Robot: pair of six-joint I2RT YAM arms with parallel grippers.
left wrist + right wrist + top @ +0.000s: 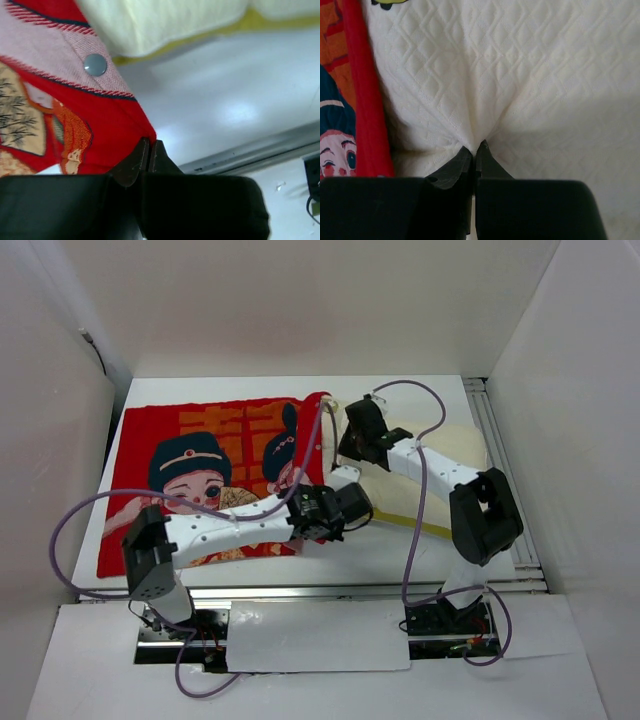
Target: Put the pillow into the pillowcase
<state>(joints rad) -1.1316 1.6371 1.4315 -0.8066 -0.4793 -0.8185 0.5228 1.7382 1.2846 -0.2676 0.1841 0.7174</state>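
**Left gripper.** The fingers of the left gripper (150, 150) are pressed together on the lower corner of the red pillowcase (100, 125). Only a thin fold of cloth is caught between them. A grey snap button (95, 64) is seen on the pink band at the upper left of the wrist view. Pale table (215, 100) shows to the right, and the pillow (165, 20) lies across the top.

**Right gripper.** The fingers of the right gripper (476, 150) are closed on a pinch of the quilted pillow cover. Creases fan upward from the tips. The red hem of the case runs down the left of that view, just beside the pinch.

**Overhead.** The pillowcase is spread over the left half of the table, with its opening toward the centre. The pillow is seen at centre right, mostly outside the case, its left end at the opening.

**Assessment.** The step in hand is judged to be feeding the pillow into the opening. The following is advised:

- The hem should be lifted and held apart from the table, so that a mouth is presented rather than a flat seam.
- The pillow should be driven leftward, low and level, by its leading end.
- The shallow hold on the case corner is considered liable to slip under drag, so tension should be applied gradually.
- It cannot be told which layer of the case is held. This should be confirmed before pushing.
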